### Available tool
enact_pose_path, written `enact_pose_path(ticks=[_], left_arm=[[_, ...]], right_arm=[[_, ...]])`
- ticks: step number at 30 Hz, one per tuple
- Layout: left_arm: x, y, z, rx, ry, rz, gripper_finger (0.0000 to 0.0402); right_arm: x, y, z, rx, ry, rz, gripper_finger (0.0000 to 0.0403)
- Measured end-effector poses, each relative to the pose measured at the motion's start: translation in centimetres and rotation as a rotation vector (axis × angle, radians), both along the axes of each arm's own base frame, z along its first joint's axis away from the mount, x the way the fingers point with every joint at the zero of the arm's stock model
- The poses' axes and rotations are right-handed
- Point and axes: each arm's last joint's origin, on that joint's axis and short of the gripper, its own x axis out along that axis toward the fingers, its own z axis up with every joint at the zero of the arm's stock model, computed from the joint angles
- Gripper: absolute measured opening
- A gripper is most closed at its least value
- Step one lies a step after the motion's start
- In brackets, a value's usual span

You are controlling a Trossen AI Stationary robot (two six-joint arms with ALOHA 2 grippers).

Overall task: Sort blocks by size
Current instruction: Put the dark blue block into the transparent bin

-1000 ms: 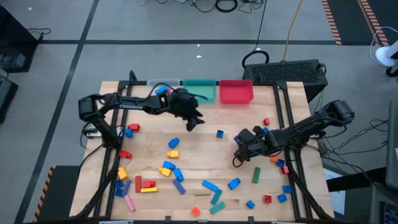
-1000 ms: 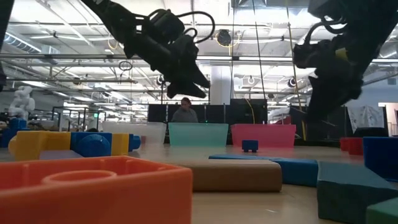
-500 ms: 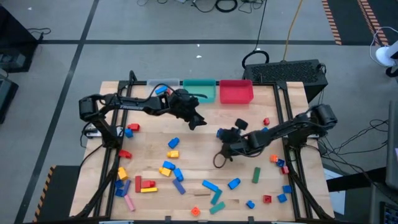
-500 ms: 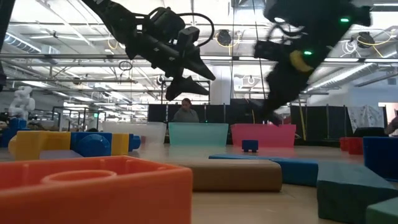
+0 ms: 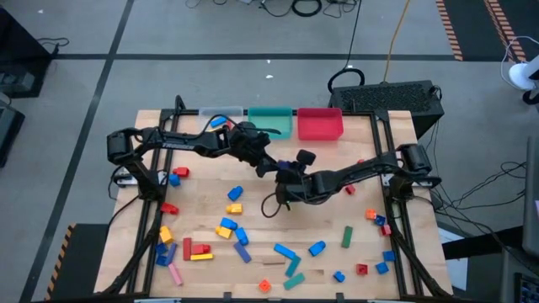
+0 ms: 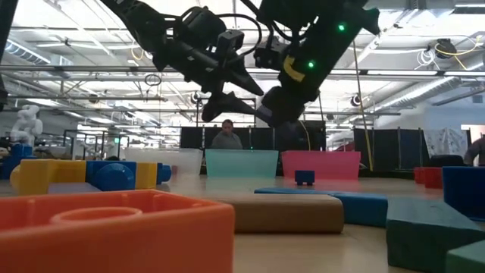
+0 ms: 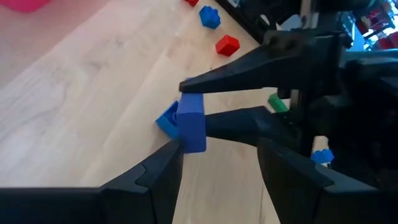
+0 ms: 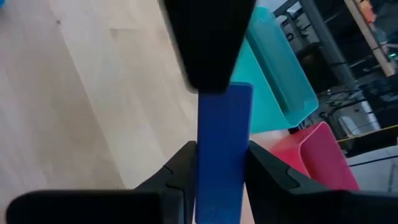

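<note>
Right gripper (image 5: pixel 286 171) at frame centre pinching a smooth blue plastic block (image 7: pixel 192 122) above the pale wooden table (image 5: pixel 202 185), left gripper (image 5: pixel 271 167) spread just beside, other blocks (image 5: pixel 233 195) scattered below.

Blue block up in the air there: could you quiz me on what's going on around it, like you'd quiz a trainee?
1. True or false: the blue block lies on the table.
2. The left gripper is: A) open, B) shut on a block, C) out of view.
3. Fill in: the bin between the clear bin and the red bin is coloured ____.

Key
1. False: the right gripper holds it above the table.
2. A.
3. Teal: the teal bin.
</note>
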Motion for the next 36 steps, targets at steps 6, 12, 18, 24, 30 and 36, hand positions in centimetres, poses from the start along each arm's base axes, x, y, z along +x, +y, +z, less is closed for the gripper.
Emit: enact_pose_path(ticks=[6,12,18,24,30,36], left_arm=[[-0.10,0.07,-0.12,0.000,0.024,0.040,0.0207],[-0.06,0.17,-0.07,0.030,0.018,0.050,0.0207],[0.06,0.18,0.12,0.059,-0.009,0.035,0.0201],[0.13,0.21,0.23,0.063,-0.024,0.034,0.0139],[0.11,0.22,0.18,0.073,-0.021,0.026,0.0069],[0.12,0.22,0.19,0.068,-0.021,0.031,0.0086]], right_arm=[[0.43,0.07,0.46,-0.015,-0.016,0.022,0.0090],[0.51,0.20,0.54,-0.035,-0.021,0.025,0.0090],[0.53,0.25,0.55,-0.037,-0.021,0.030,0.0091],[0.54,0.27,0.53,-0.037,-0.021,0.032,0.0091],[0.55,0.26,0.55,-0.041,-0.022,0.032,0.0091],[0.62,0.28,0.58,-0.042,-0.023,0.039,0.0091]])
